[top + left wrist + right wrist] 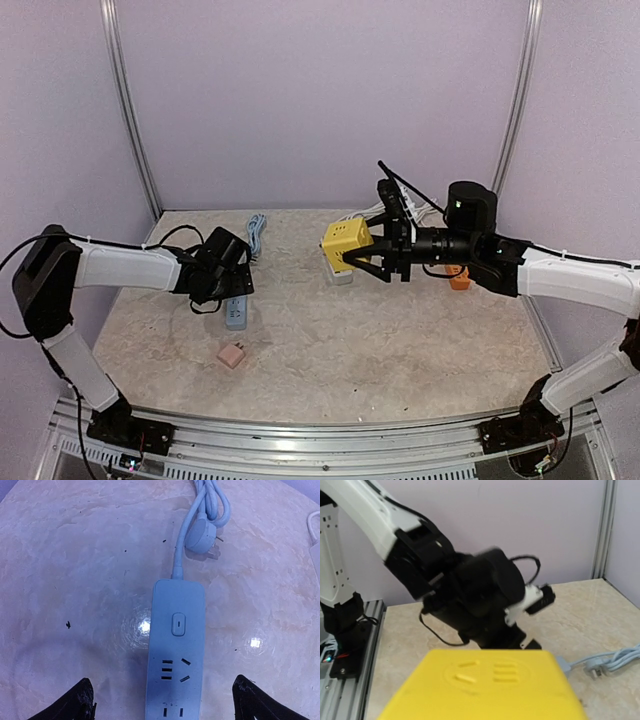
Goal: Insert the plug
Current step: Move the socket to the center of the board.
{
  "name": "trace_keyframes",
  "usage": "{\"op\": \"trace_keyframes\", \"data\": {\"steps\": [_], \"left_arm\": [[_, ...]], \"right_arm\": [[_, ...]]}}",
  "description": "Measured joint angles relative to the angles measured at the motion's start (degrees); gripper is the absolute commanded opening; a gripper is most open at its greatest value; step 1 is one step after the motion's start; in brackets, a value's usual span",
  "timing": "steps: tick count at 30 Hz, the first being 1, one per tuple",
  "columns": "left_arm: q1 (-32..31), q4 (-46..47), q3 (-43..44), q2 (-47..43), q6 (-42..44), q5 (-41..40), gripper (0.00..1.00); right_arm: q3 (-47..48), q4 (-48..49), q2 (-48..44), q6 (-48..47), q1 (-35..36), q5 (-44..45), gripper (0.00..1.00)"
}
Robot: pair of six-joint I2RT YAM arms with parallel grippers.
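White shell links clad the left arm [120,265] and right arm [575,275]; joints and wrist housings are black; thin black cables [404,183] trail alongside; the left gripper [165,702] has black, rough-edged fingertips [80,704].

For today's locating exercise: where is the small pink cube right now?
In the top view, the small pink cube lies on the table's left side, just in front of the light-blue power strip's near end, not touching it.
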Motion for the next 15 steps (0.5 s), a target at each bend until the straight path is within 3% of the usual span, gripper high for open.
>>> {"op": "trace_keyframes", "data": {"steps": [3,15], "left_arm": [[0.81,-0.48,0.83,3.54,-0.52,0.83,0.81],[0.15,0.0,4.39,10.67,1.53,4.2,0.39]], "right_arm": [[0.0,-0.48,-0.72,-0.74,0.0,0.5,0.0],[0.44,-2.64,-1.05,-1.73,0.0,4.04,0.0]]}}
